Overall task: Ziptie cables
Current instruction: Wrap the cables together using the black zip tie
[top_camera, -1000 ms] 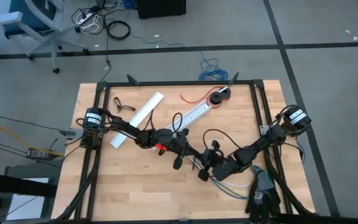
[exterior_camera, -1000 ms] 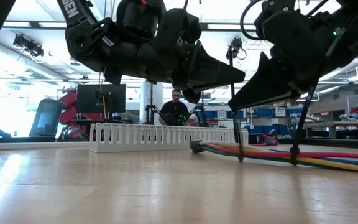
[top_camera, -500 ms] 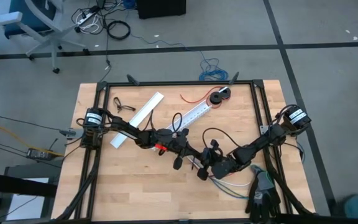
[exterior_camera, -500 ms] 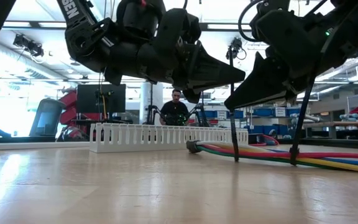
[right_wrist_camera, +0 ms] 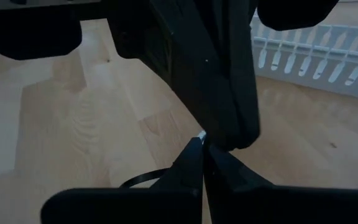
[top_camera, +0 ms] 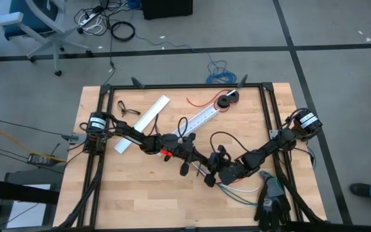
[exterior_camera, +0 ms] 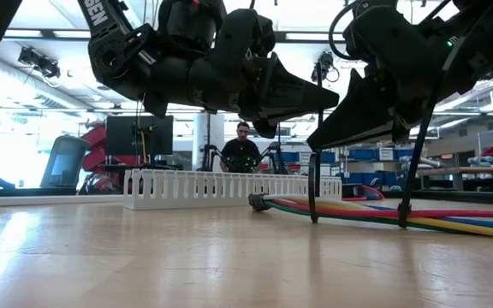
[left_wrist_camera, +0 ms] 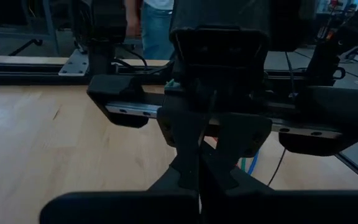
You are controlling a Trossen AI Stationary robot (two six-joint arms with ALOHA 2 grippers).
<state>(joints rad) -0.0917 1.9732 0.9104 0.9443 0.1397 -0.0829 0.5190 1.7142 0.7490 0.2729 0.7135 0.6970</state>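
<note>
Low view: right claw and left claw hover tip-to-tip above cables.

- Left claw, fingers pressed together, reaches toward the counter's middle.
- Right claw, fingers likewise together, meets it tip to tip, held low.

Light wooden table, slotted white duct, white strip, cables lying on it
</note>
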